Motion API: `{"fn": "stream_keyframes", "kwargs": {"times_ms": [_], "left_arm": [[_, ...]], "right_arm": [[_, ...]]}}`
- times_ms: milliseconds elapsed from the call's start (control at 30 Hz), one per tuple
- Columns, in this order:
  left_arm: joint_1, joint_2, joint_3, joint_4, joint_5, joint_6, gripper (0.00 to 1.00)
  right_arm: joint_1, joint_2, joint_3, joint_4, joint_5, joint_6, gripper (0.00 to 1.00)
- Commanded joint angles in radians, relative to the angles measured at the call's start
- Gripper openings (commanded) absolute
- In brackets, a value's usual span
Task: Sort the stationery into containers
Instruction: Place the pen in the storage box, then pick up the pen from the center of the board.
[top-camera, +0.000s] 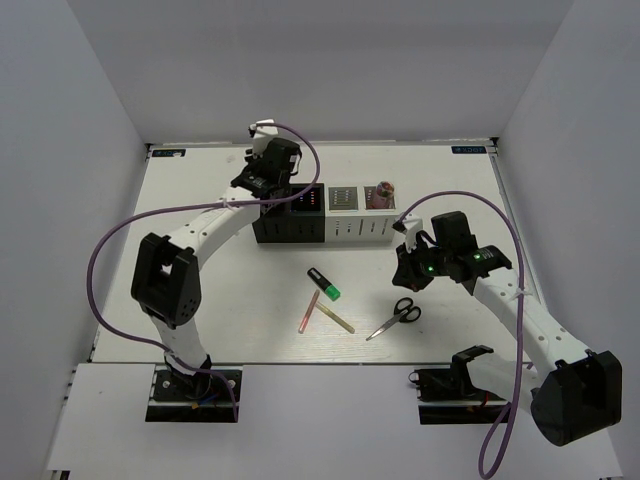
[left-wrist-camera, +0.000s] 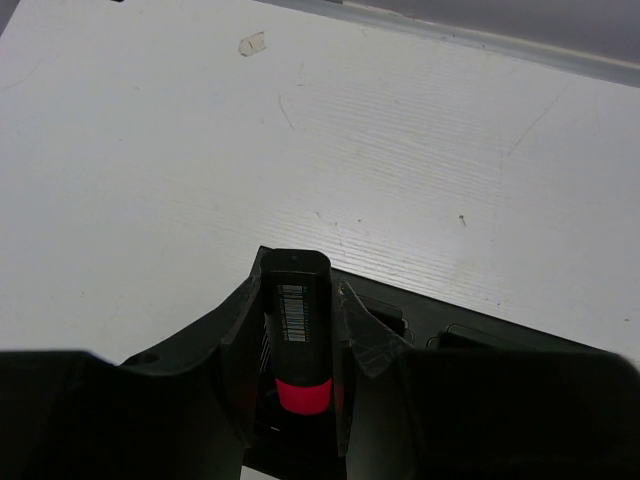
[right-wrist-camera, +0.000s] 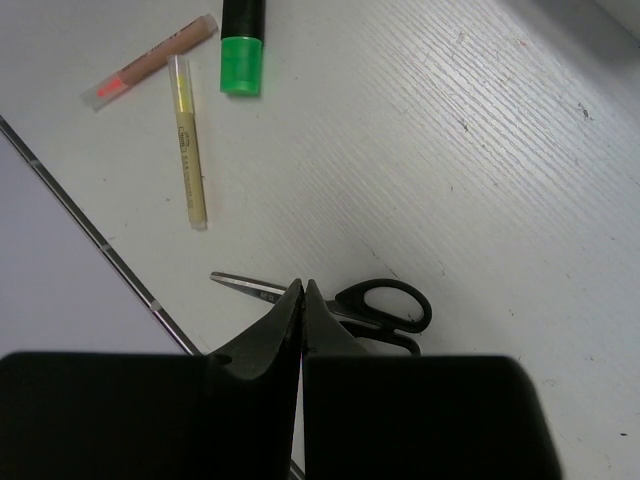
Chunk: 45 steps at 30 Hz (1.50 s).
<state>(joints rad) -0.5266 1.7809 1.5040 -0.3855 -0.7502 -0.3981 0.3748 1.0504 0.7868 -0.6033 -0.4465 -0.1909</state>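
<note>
- Marker: the left hand is clamped on a pink-banded marker. The marker's long axis runs along the fingers and its flat black end points outward.
- In the top view this hand hangs over the left end of the row of boxes, above the leftmost black box. Whether the marker's end is already inside the opening cannot be told.
- The right hand is closed with its tips pressed together and holds nothing.
- The scissors lie flat on the surface just under those tips. In the wrist view the blades point left and the handles right.
- Their long axis lies nearly in line with the way the right fingers close. A pinch across them would probably call for opening the hand and turning the wrist.
- The right arm is plainly nearer the scissors. The left arm is well apart from them, up at the boxes.
- A green-capped marker, a pink pencil and a pale stick lie near one another, left of the scissors and between the two arms.
</note>
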Motion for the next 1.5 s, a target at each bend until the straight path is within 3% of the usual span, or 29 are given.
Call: {"fn": "stream_keyframes", "kwargs": {"times_ms": [0, 100, 233, 333, 433, 500, 533, 567, 600, 667, 700, 733, 767, 800, 833, 867, 933, 967, 1000, 1133, 1233, 1467], "left_arm": [[0.004, -0.018, -0.017, 0.007, 0.005, -0.024, 0.3], [0.004, -0.029, -0.036, 0.013, 0.006, -0.021, 0.33], [0.002, -0.04, -0.037, 0.004, 0.028, -0.018, 0.48], [-0.004, -0.064, -0.037, -0.007, 0.045, -0.016, 0.6], [-0.029, -0.101, -0.05, -0.006, 0.058, 0.014, 0.64], [-0.044, -0.144, -0.054, -0.016, 0.084, 0.022, 0.52], [-0.047, -0.155, -0.059, -0.035, 0.112, 0.019, 0.25], [-0.049, -0.179, -0.06, -0.073, 0.133, 0.012, 0.12], [-0.053, -0.208, -0.059, -0.128, 0.241, 0.002, 0.03], [-0.058, -0.248, -0.08, -0.196, 0.336, -0.008, 0.0], [-0.068, -0.274, -0.091, -0.216, 0.456, -0.03, 0.0], [-0.078, -0.285, -0.117, -0.267, 0.48, -0.045, 0.0], [-0.096, -0.299, -0.14, -0.312, 0.501, -0.114, 0.01], [-0.104, -0.311, -0.155, -0.332, 0.576, -0.132, 0.1], [-0.124, -0.319, -0.213, -0.367, 0.592, -0.155, 0.25], [-0.154, -0.322, -0.232, -0.372, 0.607, -0.218, 0.5], [-0.214, -0.324, -0.272, -0.375, 0.608, -0.255, 0.62], [-0.223, -0.325, -0.312, -0.375, 0.589, -0.29, 0.66], [-0.237, -0.328, -0.324, -0.356, 0.577, -0.315, 0.69], [-0.286, -0.293, -0.384, -0.293, 0.496, -0.389, 0.72], [-0.292, -0.249, -0.395, -0.248, 0.491, -0.449, 0.67], [-0.331, -0.12, -0.407, -0.127, 0.482, -0.562, 0.66]], "right_arm": [[0.001, -0.021, 0.003, -0.01, -0.012, -0.008, 0.0], [-0.002, -0.018, 0.002, -0.015, -0.017, -0.01, 0.0], [-0.001, -0.02, 0.005, -0.012, -0.014, -0.01, 0.01], [-0.004, -0.023, 0.005, -0.015, -0.017, -0.012, 0.08], [-0.002, -0.023, 0.005, -0.013, -0.021, -0.015, 0.16], [-0.002, -0.021, 0.005, -0.015, -0.024, -0.016, 0.16], [-0.001, -0.021, 0.005, -0.015, -0.026, -0.016, 0.16], [-0.002, -0.024, 0.005, -0.015, -0.027, -0.019, 0.02], [-0.002, -0.023, 0.003, -0.018, -0.027, -0.021, 0.0], [0.001, -0.024, 0.003, -0.016, -0.023, -0.027, 0.0], [0.0, -0.023, 0.005, -0.018, -0.012, -0.027, 0.0], [-0.001, -0.024, 0.003, -0.015, -0.008, -0.03, 0.05], [-0.002, -0.021, 0.005, -0.013, -0.005, -0.038, 0.28], [0.001, -0.02, 0.002, -0.013, 0.023, -0.041, 0.66], [0.001, -0.013, 0.005, -0.012, 0.037, -0.045, 0.71], [0.001, -0.01, 0.005, -0.01, 0.049, -0.047, 0.71], [0.0, 0.0, 0.002, -0.004, 0.109, -0.051, 0.33], [0.001, 0.014, 0.003, 0.011, 0.155, -0.048, 0.04], [0.001, 0.014, 0.002, 0.014, 0.176, -0.029, 0.0], [-0.002, 0.022, -0.009, 0.034, 0.224, -0.018, 0.0], [-0.004, 0.022, -0.012, 0.037, 0.223, -0.016, 0.0], [-0.002, 0.02, -0.009, 0.031, 0.206, -0.019, 0.0]]}}
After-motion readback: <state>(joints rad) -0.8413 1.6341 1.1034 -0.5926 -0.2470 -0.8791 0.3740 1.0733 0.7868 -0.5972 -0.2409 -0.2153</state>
